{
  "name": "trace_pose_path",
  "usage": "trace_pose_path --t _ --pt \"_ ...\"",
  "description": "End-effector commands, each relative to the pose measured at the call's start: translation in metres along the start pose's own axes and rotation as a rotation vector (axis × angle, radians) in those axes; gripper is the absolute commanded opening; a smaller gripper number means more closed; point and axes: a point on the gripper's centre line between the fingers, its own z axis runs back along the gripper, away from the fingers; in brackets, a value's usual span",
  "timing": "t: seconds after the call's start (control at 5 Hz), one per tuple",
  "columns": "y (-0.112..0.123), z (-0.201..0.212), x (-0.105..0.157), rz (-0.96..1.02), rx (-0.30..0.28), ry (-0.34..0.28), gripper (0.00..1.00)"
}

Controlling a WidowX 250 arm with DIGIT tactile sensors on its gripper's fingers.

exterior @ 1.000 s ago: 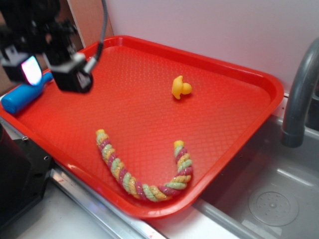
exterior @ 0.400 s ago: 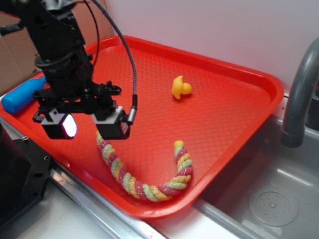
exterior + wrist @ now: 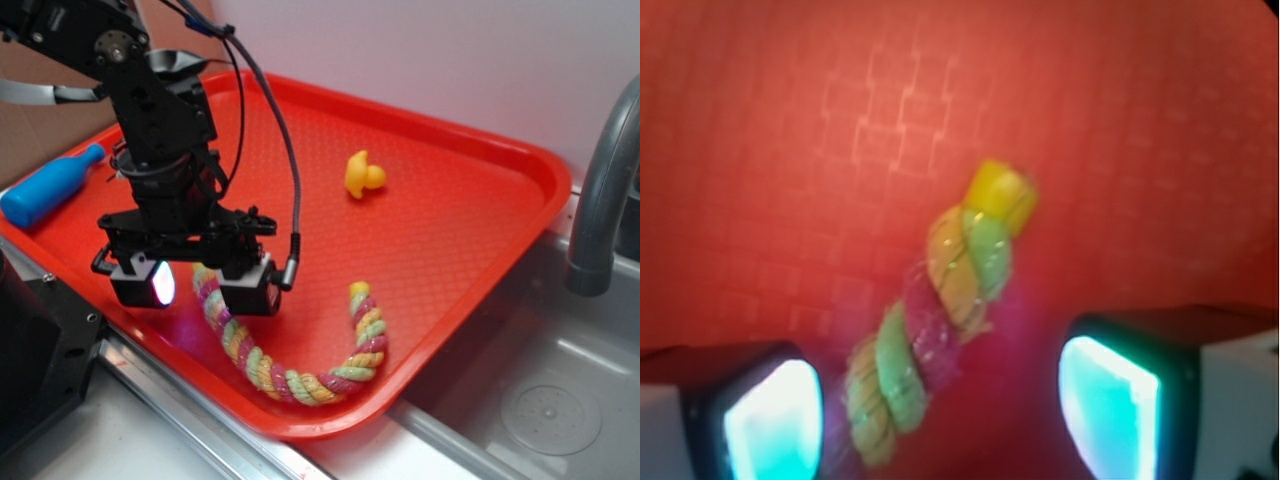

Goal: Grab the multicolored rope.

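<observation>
The multicolored rope [image 3: 300,383], a twisted cord of yellow, green and pink strands, lies in a U shape near the front edge of the red tray [image 3: 470,230]. My gripper [image 3: 205,285] is open and stands over the rope's left end. In the wrist view the rope's yellow-tipped end [image 3: 940,310] lies between my two glowing fingers [image 3: 1110,405], closer to the left one, with gaps on both sides. The rope's far end is in plain sight in the exterior view.
A small yellow duck [image 3: 362,175] sits on the tray towards the back. A blue bottle [image 3: 45,190] lies at the tray's left edge. A grey faucet [image 3: 600,190] and sink basin [image 3: 560,400] are to the right. A black block [image 3: 40,350] stands front left.
My gripper has moved from the tray's back left down and forward, and now straddles the rope's left end. The rope, duck and bottle have not moved.
</observation>
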Motion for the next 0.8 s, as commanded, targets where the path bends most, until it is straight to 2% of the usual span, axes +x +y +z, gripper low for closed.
trace_pose_path --t 0.0,0.2,0.6 --pt "-0.003 -0.0179 0.0018 0.021 0.013 -0.001 0.51" --pt "-0.0016 -0.0211 -0.0013 0.044 0.005 0.012 0.0" --pt "0.0008 -0.0127 -0.0017 0.012 0.022 0.009 0.0"
